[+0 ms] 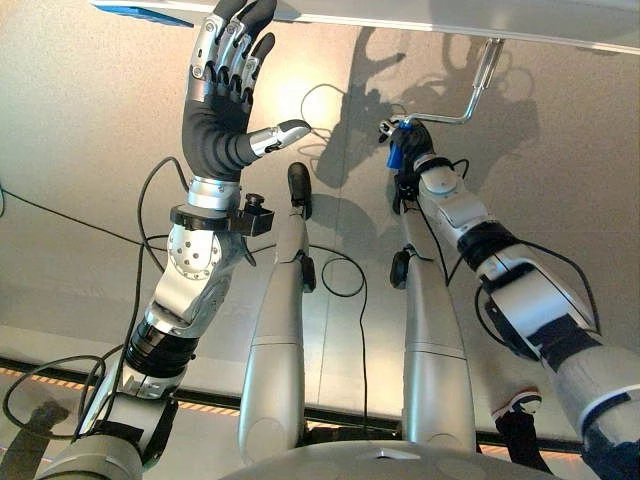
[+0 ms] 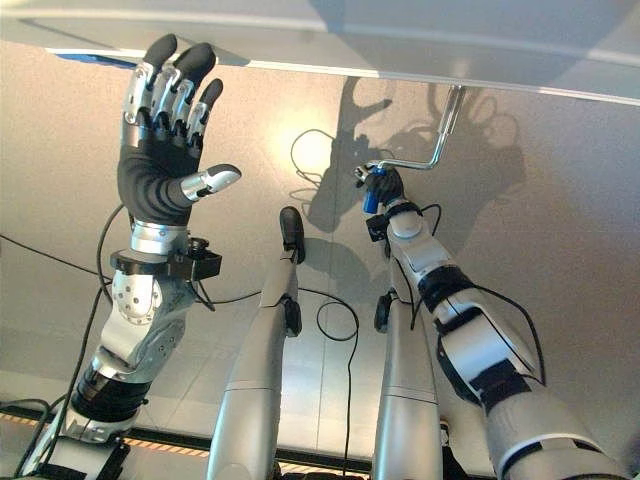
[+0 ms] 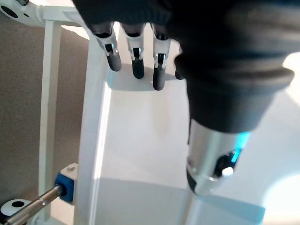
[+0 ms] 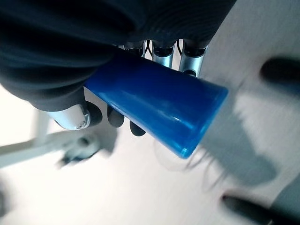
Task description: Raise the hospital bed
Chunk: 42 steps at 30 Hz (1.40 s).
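The robot's left hand (image 1: 222, 105) rises on the left of the head views with its silver, dark-tipped fingers straight and spread and the thumb held out to the side, holding nothing; its fingertips reach up to the white flat edge of the hospital bed frame (image 2: 420, 62) that runs across the top. In the left wrist view those straight fingers (image 3: 135, 56) lie along a white upright rail of the bed (image 3: 96, 140), close to it, though contact cannot be confirmed. Farther out and to the right, the robot's right hand (image 2: 385, 190) is curled round the blue cylindrical plastic grip (image 4: 159, 110) of the bent silver metal crank handle (image 1: 468, 105); the right wrist view shows the fingers wrapped behind the blue grip with the thumb across its near side, the free end of the grip sticking out past the hand. From the grip the metal rod runs sideways, bends, and climbs to the underside of the bed frame, where its upper end meets the white edge. Beyond and below lies the pale grey floor (image 1: 90, 150).
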Motion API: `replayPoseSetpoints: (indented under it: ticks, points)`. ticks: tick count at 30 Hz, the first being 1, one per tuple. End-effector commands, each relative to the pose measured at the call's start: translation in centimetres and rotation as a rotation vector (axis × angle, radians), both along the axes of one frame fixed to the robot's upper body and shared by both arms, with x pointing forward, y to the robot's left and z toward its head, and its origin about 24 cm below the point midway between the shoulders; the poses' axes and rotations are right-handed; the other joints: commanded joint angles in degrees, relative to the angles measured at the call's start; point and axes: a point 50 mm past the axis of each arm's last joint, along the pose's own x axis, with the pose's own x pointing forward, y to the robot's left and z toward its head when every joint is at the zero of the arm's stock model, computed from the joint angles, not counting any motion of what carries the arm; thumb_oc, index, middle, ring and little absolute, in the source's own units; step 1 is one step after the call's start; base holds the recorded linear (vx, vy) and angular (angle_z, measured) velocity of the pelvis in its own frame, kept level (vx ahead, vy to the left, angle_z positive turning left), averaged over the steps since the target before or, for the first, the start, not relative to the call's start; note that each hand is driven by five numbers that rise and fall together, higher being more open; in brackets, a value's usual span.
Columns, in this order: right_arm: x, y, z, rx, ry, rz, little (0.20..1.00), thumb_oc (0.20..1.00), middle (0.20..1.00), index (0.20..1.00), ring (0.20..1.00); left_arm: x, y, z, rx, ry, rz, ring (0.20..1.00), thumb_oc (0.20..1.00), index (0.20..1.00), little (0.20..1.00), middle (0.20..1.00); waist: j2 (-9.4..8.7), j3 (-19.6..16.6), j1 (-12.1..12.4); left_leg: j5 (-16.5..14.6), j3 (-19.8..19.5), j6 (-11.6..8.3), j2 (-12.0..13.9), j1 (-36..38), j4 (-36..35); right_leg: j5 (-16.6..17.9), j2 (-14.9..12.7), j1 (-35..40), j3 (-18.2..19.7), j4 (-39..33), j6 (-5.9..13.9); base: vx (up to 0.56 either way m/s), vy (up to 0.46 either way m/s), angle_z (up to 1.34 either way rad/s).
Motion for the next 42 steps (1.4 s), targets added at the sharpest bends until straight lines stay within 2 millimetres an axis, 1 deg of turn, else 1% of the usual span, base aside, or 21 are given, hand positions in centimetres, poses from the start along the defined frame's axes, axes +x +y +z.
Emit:
replayPoseSetpoints:
  ticks: [1,4,6,9,12,13,14,15,18,19,21,22,25,27,29,30,32,34,36,39,42]
  points:
    - [-5.4,9.6,6.0,0.142,-0.307,0.529,0.200,0.200,0.200,0.200,0.200,-2.6,0.5,0.9,0.030,-0.139,-0.028,1.000,1.000,1.000,1.000,1.000,2.43,-0.49,-1.63,-4.87,-0.02,-0.09,-2.55,1.07,3.46,-2.86,-2.37,3.99,0.03,-0.79,7.00,0.00,0.000,0.00]
    - [-6.7,5.8,6.8,0.220,-0.384,0.513,0.200,0.200,0.200,0.200,0.200,-2.9,0.7,0.8,0.053,-0.151,-0.013,1.000,1.000,1.000,1.000,1.000,1.82,-0.49,-2.65,-4.86,0.21,-0.11,-2.40,1.48,3.35,-2.84,-2.24,4.25,0.20,-0.84,7.12,0.00,-0.023,0.01]
    - [-7.8,3.7,7.1,0.238,-0.431,0.500,0.200,0.200,0.200,0.200,0.200,-3.0,1.0,0.7,0.072,-0.154,0.001,1.000,1.000,1.000,1.000,1.000,1.48,-0.49,-3.38,-4.89,0.21,-0.12,-2.32,1.70,3.32,-2.85,-2.13,4.43,0.27,-0.85,7.15,0.00,-0.041,0.00]
    - [-8.7,-0.1,7.1,0.345,-0.468,0.429,0.200,0.200,0.200,0.200,0.200,-3.3,1.5,0.6,0.085,-0.156,0.015,1.000,1.000,1.000,1.000,1.000,0.99,-0.49,-4.32,-4.89,0.39,-0.21,-2.28,2.01,3.18,-2.90,-1.87,4.59,0.44,-1.04,7.27,0.00,-0.042,0.00]
    - [-9.7,-3.0,7.0,0.413,-0.516,0.354,0.200,0.200,0.200,0.200,0.200,-3.4,2.3,0.4,0.073,-0.148,0.036,1.000,1.000,1.000,1.000,1.000,0.51,-0.49,-5.14,-5.06,0.52,-0.15,-2.18,2.40,3.04,-2.98,-1.55,4.73,0.81,-1.08,7.30,0.00,-0.026,0.00]
    - [-9.7,-3.0,7.0,0.413,-0.516,0.354,0.200,0.200,0.200,0.200,0.200,-3.4,2.3,0.4,0.073,-0.148,0.036,1.000,1.000,1.000,1.000,1.000,0.51,-0.49,-5.13,-5.06,0.52,-0.15,-2.18,2.41,3.03,-2.98,-1.55,4.73,0.81,-1.08,7.30,0.00,0.000,0.00]
    - [-10.1,-4.4,7.0,0.487,-0.544,0.305,0.200,0.200,0.200,0.200,0.200,-3.5,2.5,0.3,0.068,-0.145,0.037,1.000,1.000,1.000,1.000,1.000,0.31,-0.49,-5.56,-5.25,0.66,-0.05,-2.06,2.50,3.16,-3.13,-1.38,4.63,1.02,-0.79,7.28,0.00,0.000,0.00]
    - [-10.1,-4.5,7.0,0.487,-0.544,0.305,0.200,0.200,0.200,0.200,0.200,-3.5,2.5,0.3,0.068,-0.145,0.037,1.000,1.000,1.000,1.000,1.000,0.31,-0.49,-5.56,-5.25,0.67,-0.05,-2.06,2.50,3.16,-3.13,-1.38,4.63,1.02,-0.79,7.28,0.01,-0.038,0.02]
    - [-10.7,-6.9,6.9,0.538,-0.591,0.202,0.200,0.200,0.200,0.200,0.200,-3.8,3.0,0.6,0.055,-0.160,0.044,1.000,1.000,1.000,1.000,1.000,-0.15,-0.49,-6.31,-5.40,0.87,-0.11,-1.78,2.88,3.08,-3.44,-1.01,4.66,1.22,-0.57,7.28,0.00,-0.046,0.01]
    - [-10.8,-6.9,6.9,0.538,-0.590,0.201,0.200,0.200,0.200,0.200,0.200,-3.8,3.0,0.6,0.055,-0.159,0.043,1.000,1.000,1.000,1.000,1.000,-0.16,-0.49,-6.26,-5.39,0.89,-0.11,-1.78,2.93,3.04,-3.44,-1.00,4.69,1.24,-0.57,7.28,0.00,-0.041,0.01]
    - [-10.8,-8.1,6.5,0.561,-0.595,0.135,0.200,0.200,0.200,0.200,0.200,-4.0,3.2,0.7,0.050,-0.169,0.045,1.000,1.000,1.000,1.000,1.000,-0.44,-0.49,-6.54,-5.45,0.93,-0.10,-1.69,3.23,2.77,-3.47,-0.79,4.84,1.18,-0.60,7.24,0.00,-0.042,0.00]
    - [-10.8,-8.1,6.5,0.561,-0.595,0.135,0.200,0.200,0.200,0.200,0.200,-4.0,3.2,0.7,0.050,-0.169,0.045,1.000,1.000,1.000,1.000,1.000,-0.44,-0.49,-6.54,-5.45,0.93,-0.10,-1.69,3.23,2.76,-3.47,-0.79,4.84,1.18,-0.60,7.24,0.00,-0.046,0.00]
    - [-11.1,-10.0,6.4,0.607,-0.627,0.052,0.200,0.200,0.200,0.200,0.200,-4.1,3.5,1.0,0.033,-0.184,0.046,1.000,1.000,1.000,1.000,1.000,-0.89,-0.49,-7.18,-5.51,0.89,-0.19,-1.55,3.52,2.39,-3.58,-0.45,4.94,1.19,-0.80,7.16,0.00,-0.032,0.00]
    - [-11.2,-10.4,6.3,0.617,-0.634,0.030,0.200,0.200,0.200,0.200,0.200,-4.2,3.5,1.0,0.031,-0.185,0.046,1.000,1.000,1.000,1.000,1.000,-1.02,-0.49,-7.25,-5.56,0.86,-0.17,-1.56,3.56,2.40,-3.61,-0.39,4.91,1.19,-0.75,7.14,0.00,-0.017,0.01]
    - [-11.4,-11.6,6.2,0.629,-0.659,-0.046,0.200,0.200,0.200,0.200,0.200,-4.3,3.7,1.0,0.027,-0.189,0.057,1.000,1.000,1.000,1.000,1.000,-1.23,-0.49,-7.46,-5.64,0.91,-0.21,-1.51,3.67,2.28,-3.67,-0.30,4.93,1.18,-0.78,7.15,0.00,0.000,0.00]
    - [-11.4,-11.6,6.2,0.629,-0.660,-0.047,0.200,0.200,0.200,0.200,0.200,-4.3,3.7,1.0,0.027,-0.189,0.057,1.000,1.000,1.000,1.000,1.000,-1.23,-0.49,-7.42,-5.64,0.92,-0.22,-1.50,3.68,2.27,-3.67,-0.29,4.92,1.19,-0.77,7.15,0.00,0.000,0.00]
    - [-11.3,-14.3,5.7,0.681,-0.685,-0.208,0.200,0.200,0.200,0.200,0.200,-4.3,4.0,1.2,0.007,-0.198,0.065,1.000,1.000,1.000,1.000,1.000,-1.47,-0.49,-7.68,-5.89,0.81,-0.13,-1.57,3.64,2.51,-3.82,-0.23,4.87,1.15,-0.57,7.12,0.01,-0.025,-0.04]
    - [-11.3,-14.3,5.8,0.681,-0.687,-0.208,0.200,0.200,0.200,0.200,0.200,-4.3,4.0,1.2,0.007,-0.198,0.064,1.000,1.000,1.000,1.000,1.000,-1.43,-0.49,-7.64,-5.91,0.80,-0.13,-1.56,3.61,2.52,-3.84,-0.23,4.84,1.14,-0.55,7.12,0.00,-0.004,-0.02]
    - [-11.2,-15.8,5.9,0.747,-0.722,-0.287,0.200,0.200,0.200,0.200,0.200,-4.4,4.2,1.4,-0.011,-0.211,0.062,1.000,1.000,1.000,1.000,1.000,-1.55,-0.49,-7.75,-6.03,0.65,-0.11,-1.67,3.75,2.48,-3.89,-0.22,5.14,1.14,-0.68,7.11,0.00,0.000,0.00]
    - [-11.3,-16.4,5.8,0.784,-0.737,-0.307,0.200,0.200,0.200,0.200,0.200,-4.6,4.3,1.5,-0.026,-0.214,0.062,1.000,1.000,1.000,1.000,1.000,-1.76,-0.49,-7.75,-6.09,0.64,-0.13,-1.63,3.93,2.28,-3.87,-0.22,5.39,0.98,-0.88,7.11,0.00,-0.008,0.03]
    - [-10.8,-17.9,4.8,0.767,-0.698,-0.419,0.200,0.200,0.200,0.200,0.200,-4.4,4.4,1.4,-0.029,-0.211,0.069,1.000,1.000,1.000,1.000,1.000,-1.99,-0.49,-7.73,-6.12,0.64,-0.15,-1.70,4.02,2.29,-3.78,-0.28,5.53,0.89,-0.93,7.11,0.00,0.000,0.00]
